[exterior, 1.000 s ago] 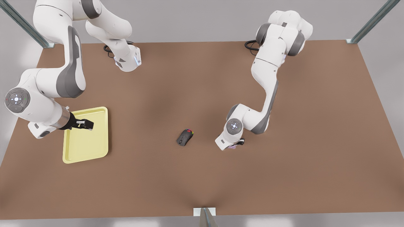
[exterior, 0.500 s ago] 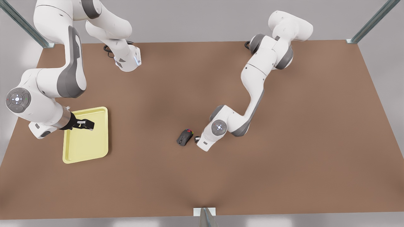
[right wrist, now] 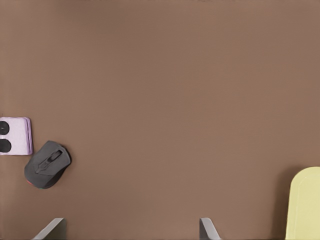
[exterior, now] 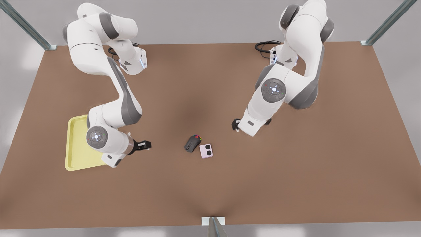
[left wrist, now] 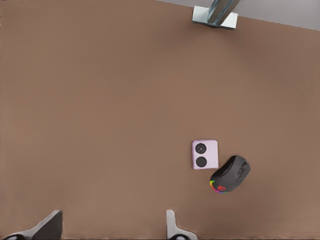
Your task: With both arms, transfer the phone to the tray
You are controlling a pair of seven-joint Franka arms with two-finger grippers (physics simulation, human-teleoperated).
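Observation:
The pale pink phone [exterior: 206, 150] [left wrist: 205, 154] [right wrist: 15, 135] lies flat on the brown table, its two black circles facing up, right beside a black mouse. No gripper touches it. My left gripper [exterior: 235, 125] [left wrist: 111, 227], on the arm at the front view's right, hangs open above the table, up and to the right of the phone in the front view. My right gripper [exterior: 144, 144] [right wrist: 129, 229], on the arm at the front view's left, is open between the tray and the phone. That arm partly hides the yellow tray [exterior: 75, 158] [right wrist: 306, 205].
The black mouse [exterior: 192, 143] [left wrist: 230, 174] [right wrist: 47, 165] with coloured lights sits against the phone, on the side toward the tray. A metal bracket [exterior: 213, 221] [left wrist: 215, 12] marks the table's near edge. Bare table [exterior: 296, 184] surrounds both.
The left gripper carried the phone toward the mouse, let it go there, and pulled back and up. The right gripper moved from over the tray toward the table's middle.

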